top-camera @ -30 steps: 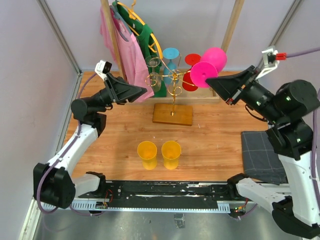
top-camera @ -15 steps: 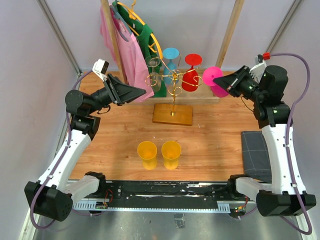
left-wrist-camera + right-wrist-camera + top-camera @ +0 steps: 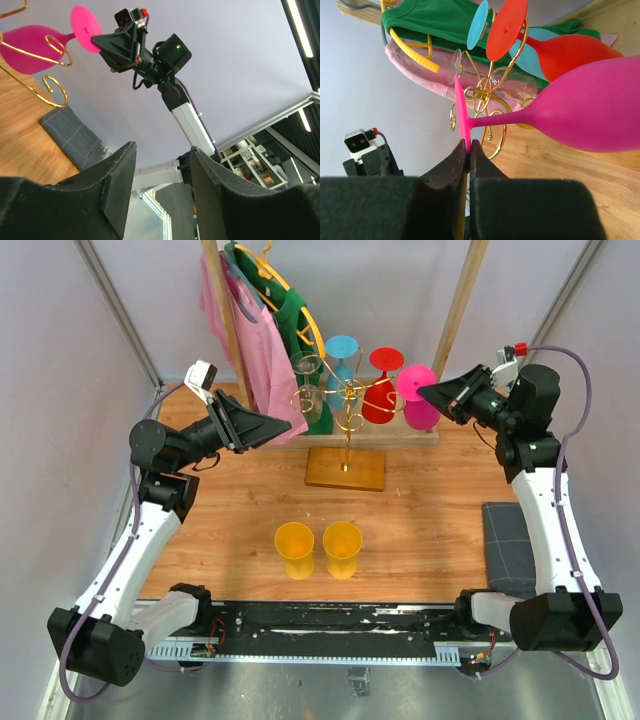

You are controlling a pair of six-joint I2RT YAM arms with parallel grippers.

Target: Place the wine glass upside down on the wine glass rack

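Note:
My right gripper (image 3: 440, 396) is shut on the flat foot of the magenta wine glass (image 3: 421, 414). It holds the glass bowl-down and tilted just right of the gold wine glass rack (image 3: 346, 398), next to a red glass (image 3: 380, 400). In the right wrist view the fingers (image 3: 457, 160) pinch the foot's edge and the bowl (image 3: 592, 112) lies beside the rack's curled arms (image 3: 482, 95). My left gripper (image 3: 285, 423) is open and empty, left of the rack. In the left wrist view (image 3: 162, 147) it sees the magenta glass (image 3: 30, 50).
The rack's wooden base (image 3: 345, 468) stands mid-table. Red, blue (image 3: 342, 350) and clear glasses hang on it. Two yellow cups (image 3: 318, 546) stand near the front. A grey cloth (image 3: 515, 550) lies at the right. A clothes rail with pink (image 3: 255, 345) and green shirts is behind.
My right arm has moved across and come down, carrying the magenta glass away from the camera to a spot beside the red glass. My left arm shifted slightly; its gripper stayed put.

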